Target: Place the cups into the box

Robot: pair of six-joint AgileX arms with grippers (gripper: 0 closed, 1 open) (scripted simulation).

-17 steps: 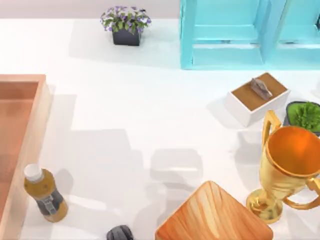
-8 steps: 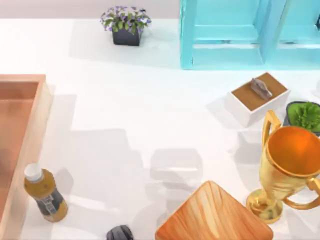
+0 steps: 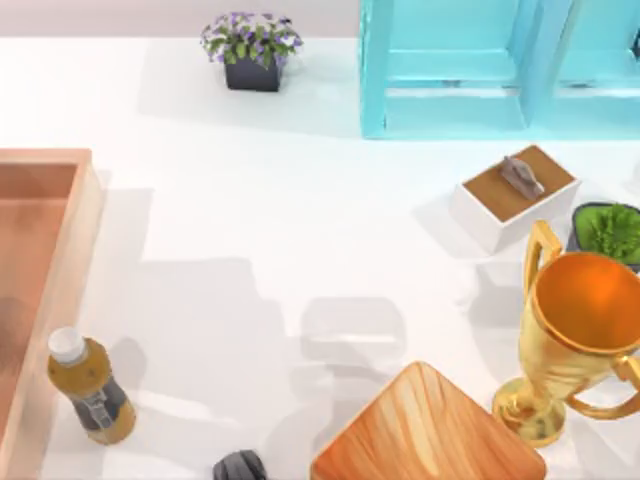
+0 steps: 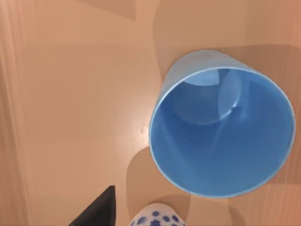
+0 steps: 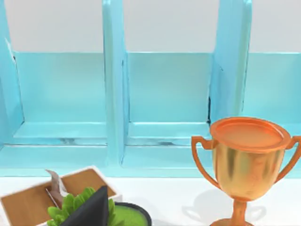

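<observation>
Where the top view's left edge cut it off, the box (image 3: 60, 260) sat with its peach wooden wall running down that side, a bottle (image 3: 90, 388) of amber drink standing just outside the wall near the lower left. Small dark object (image 3: 240, 466) at the bottom edge, too cropped to identify. Wooden board (image 3: 428, 428) lay at bottom centre, gold trophy (image 3: 577, 335) stood to its right, small white box with brown top (image 3: 515, 196) above that, green plant (image 3: 608, 230) at the right edge, flower pot (image 3: 251, 50) at top, turquoise shelf (image 3: 480, 65) top right. Left wrist view: looked straight down at the box floor (image 4: 70, 108); blue cup (image 4: 221, 125) stood upright on it, mouth open to the camera. White cup with blue floral pattern (image 4: 155, 219) poked in at the frame edge, just beside the blue one, contact between them unclear. One dark fingertip (image 4: 96, 212) of the left gripper showed beside the floral cup; finger state, cannot tell. Right wrist view: faced the turquoise shelf (image 5: 155, 103), trophy (image 5: 247, 160) in front of it, white box (image 5: 51, 193) and green plant (image 5: 89, 209) nearer. One dark fingertip (image 5: 91, 209) of the right gripper overlapped the plant; spread or closed, cannot tell.
</observation>
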